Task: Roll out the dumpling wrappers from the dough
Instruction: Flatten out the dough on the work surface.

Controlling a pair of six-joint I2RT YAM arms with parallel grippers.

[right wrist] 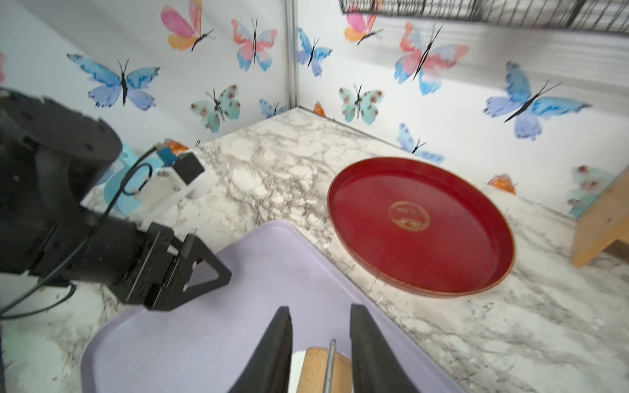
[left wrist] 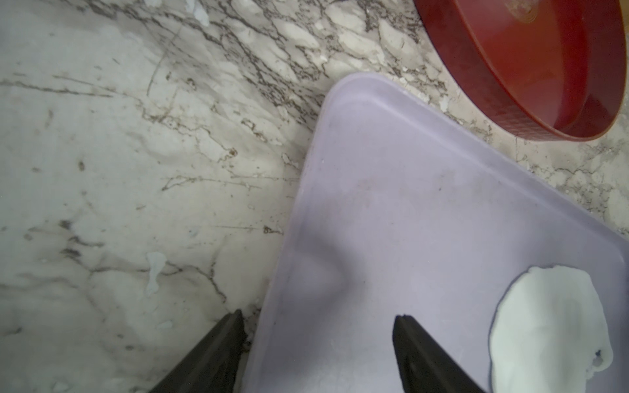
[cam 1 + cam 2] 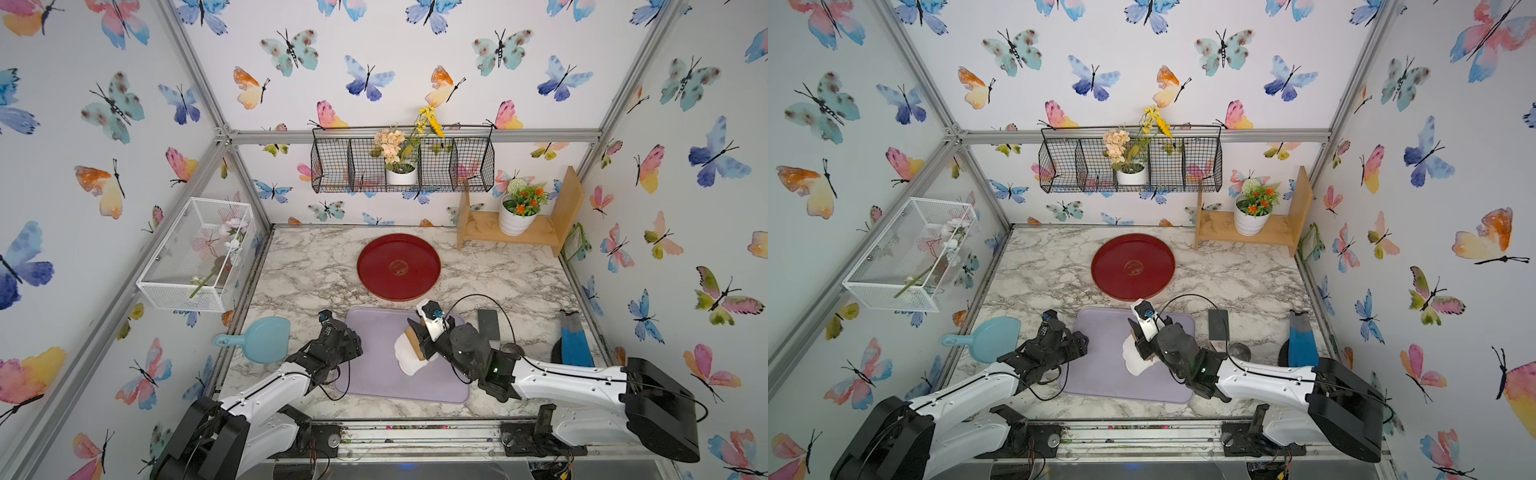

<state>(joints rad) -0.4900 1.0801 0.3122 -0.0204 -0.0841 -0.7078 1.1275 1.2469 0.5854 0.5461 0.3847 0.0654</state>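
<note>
The dough [image 3: 405, 353] [image 3: 1130, 356] is a flat, irregular white sheet on a lavender mat [image 3: 374, 378] [image 3: 1100, 378] at the front of the marble table. My right gripper [image 3: 417, 338] [image 1: 320, 308] is shut on a wooden roller [image 3: 412, 337] [image 1: 315, 371], which is held above the dough. My left gripper [image 3: 352, 338] [image 2: 318, 314] stands open and holds nothing. It straddles the mat's [image 2: 408, 204] left edge, with the dough [image 2: 551, 326] off to its side. The dumpling wrappers are out of view.
A round red tray [image 3: 382, 257] [image 1: 442, 245] lies behind the mat. A light blue scoop [image 3: 266, 338] sits left of the mat. To the right are a dark flat block [image 3: 488, 324] and a blue-and-black tool [image 3: 575, 340]. A wooden shelf [image 3: 548, 237] with a plant stands back right.
</note>
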